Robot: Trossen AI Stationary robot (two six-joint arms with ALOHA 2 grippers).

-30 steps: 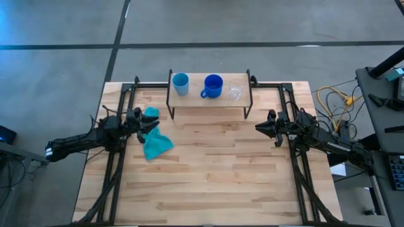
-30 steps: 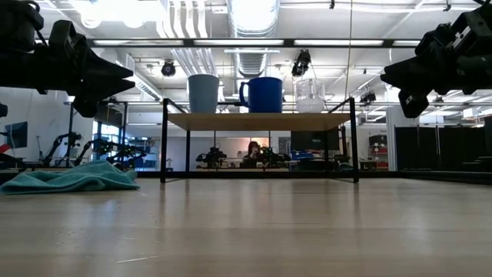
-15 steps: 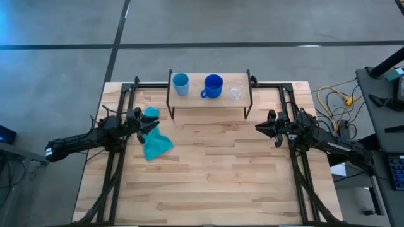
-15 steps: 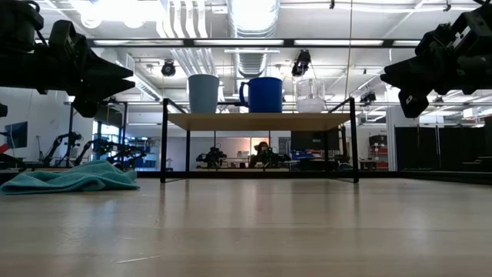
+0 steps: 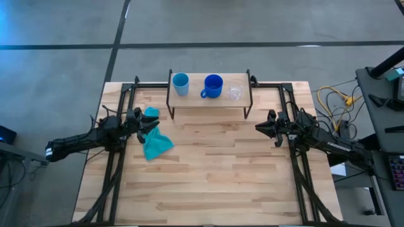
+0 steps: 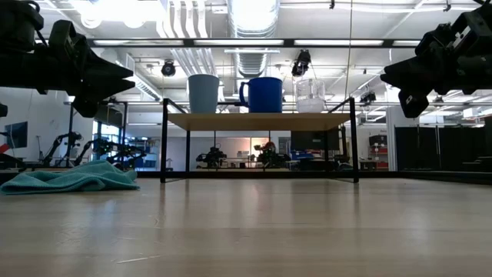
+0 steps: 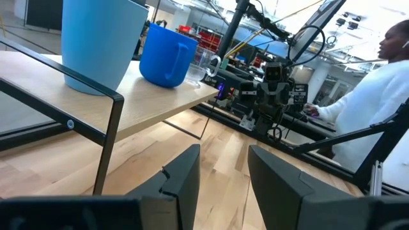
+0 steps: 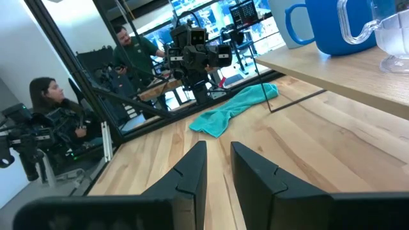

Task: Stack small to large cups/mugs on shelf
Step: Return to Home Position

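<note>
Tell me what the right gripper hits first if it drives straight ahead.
Likely the left gripper, facing the right gripper across bare table, over the teal cloth; the shelf stands aside. Heights about level.

A teal cloth (image 5: 154, 142) lies bunched up on the wooden table's (image 5: 214, 183) left side, with two people (image 8: 51, 105) beyond it.

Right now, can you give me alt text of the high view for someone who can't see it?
Seen from above, three vessels stand in a row on the shelf at the back of the table: light-blue cup, royal-blue mug, clear cup, left to right. Both arms reach in from the sides, left gripper over the teal cloth, right gripper over bare wood.
</note>
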